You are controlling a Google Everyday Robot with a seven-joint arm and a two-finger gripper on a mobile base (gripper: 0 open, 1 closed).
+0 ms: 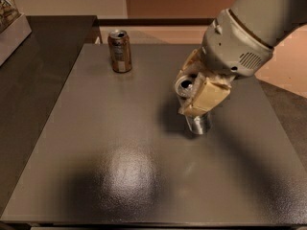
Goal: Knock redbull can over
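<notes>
The jaws are clamped on the redbull can (pixel 198 122). One tan finger (pixel 207 96) lies across the front of the can's upper body and the other sits behind it, toward the upper part of the frame. The gripper (pixel 194 87) is right of centre in the frame, a little above the middle. The can's shiny pull-tab top shows between the two fingers, and its silver lower body sticks out below the front finger. The can is not upright: its top leans toward the left of the frame and its base lies further right and lower. The base hangs a little above the surface.

Above the fingers, the grey wrist housing (pixel 237 44) runs up and out through the upper right corner. A soft shadow lies on the table (pixel 120 143) just left of the can.

The table is a dark grey slab filling most of the frame, with a pale glare patch low in the centre. A brown can (pixel 119 51) with a white band stands upright near the table's upper left corner, well apart from the gripper. A darker counter (pixel 33 80) runs along the left edge.
</notes>
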